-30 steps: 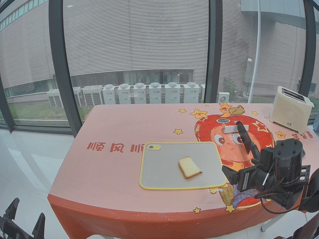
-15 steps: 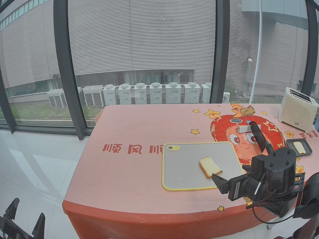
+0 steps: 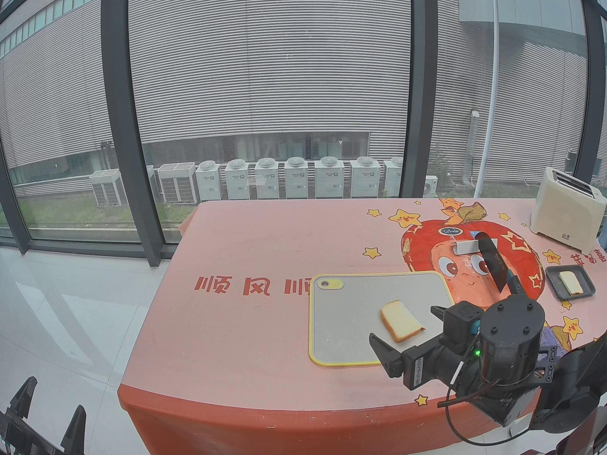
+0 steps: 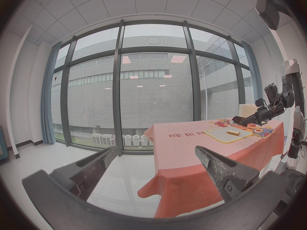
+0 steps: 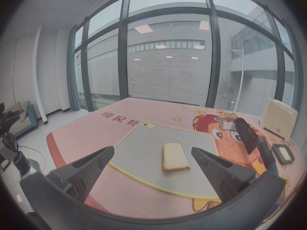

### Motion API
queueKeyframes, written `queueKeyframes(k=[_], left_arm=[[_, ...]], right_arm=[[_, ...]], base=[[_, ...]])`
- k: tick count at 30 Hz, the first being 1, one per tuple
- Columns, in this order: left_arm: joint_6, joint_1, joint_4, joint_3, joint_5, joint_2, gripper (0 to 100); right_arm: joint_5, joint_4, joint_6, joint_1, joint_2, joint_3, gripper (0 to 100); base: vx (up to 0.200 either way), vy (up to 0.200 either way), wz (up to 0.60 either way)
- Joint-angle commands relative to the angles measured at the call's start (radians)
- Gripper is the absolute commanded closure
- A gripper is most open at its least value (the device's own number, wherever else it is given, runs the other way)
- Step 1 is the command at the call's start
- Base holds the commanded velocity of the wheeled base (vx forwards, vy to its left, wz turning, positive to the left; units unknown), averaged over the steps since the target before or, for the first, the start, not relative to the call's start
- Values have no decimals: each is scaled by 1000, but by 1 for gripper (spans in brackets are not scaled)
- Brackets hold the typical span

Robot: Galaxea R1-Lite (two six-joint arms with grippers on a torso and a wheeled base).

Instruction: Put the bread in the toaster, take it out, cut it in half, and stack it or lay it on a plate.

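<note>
Head view, bread (image 3: 401, 320) on board (image 3: 344, 327), red characters (image 3: 253, 284) on tablecloth (image 3: 284, 235)

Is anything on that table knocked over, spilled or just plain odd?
Nothing stands out. The bread slice lies flat, a bit crooked, on the cutting board; the toaster stands upright; no spills show.

- The table (image 3: 265, 349) is overlooked from the head.
- It is seen far beyond the left fingers (image 4: 224, 171).
- The bread (image 5: 174, 157), shared throughout, is framed close between the right fingers (image 5: 220, 173).
</note>
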Motion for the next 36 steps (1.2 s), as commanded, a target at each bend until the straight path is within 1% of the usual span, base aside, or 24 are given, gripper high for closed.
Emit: queueKeyframes(k=[1,2,3,4,5,8,12,13,16,22,26,28,36], left_arm=[[0,0,0,18,0,1,0],[0,0,0,18,0,1,0],[0,0,0,18,0,1,0],[0,0,0,18,1,1,0],[0,0,0,18,0,1,0],[0,0,0,18,0,1,0],[0,0,0,18,0,1,0],[0,0,0,18,0,1,0],[0,0,0,18,0,1,0],[0,0,0,18,1,1,0],[0,0,0,18,0,1,0],[0,0,0,18,0,1,0],[0,0,0,18,1,1,0]], right_arm=[[15,61,-4,-1,3,-64,0],[15,61,-4,-1,3,-64,0],[43,129,-3,-4,-4,-104,0],[55,161,2,-7,-4,-121,0],[74,219,8,-19,-5,-148,0],[97,327,23,-32,-10,-190,0],[144,400,68,-36,-2,-233,0],[152,414,72,-45,3,-243,0],[159,433,75,-64,24,-266,0],[164,433,79,-70,75,-286,0],[173,433,120,-73,116,-302,0],[179,433,132,-68,127,-302,0],[178,433,141,-64,151,-302,0]], base=[[0,0,0],[0,0,0],[0,0,0],[0,0,0],[0,0,0],[0,0,0],[0,0,0],[0,0,0],[0,0,0],[0,0,0],[0,0,0],[0,0,0],[0,0,0]])
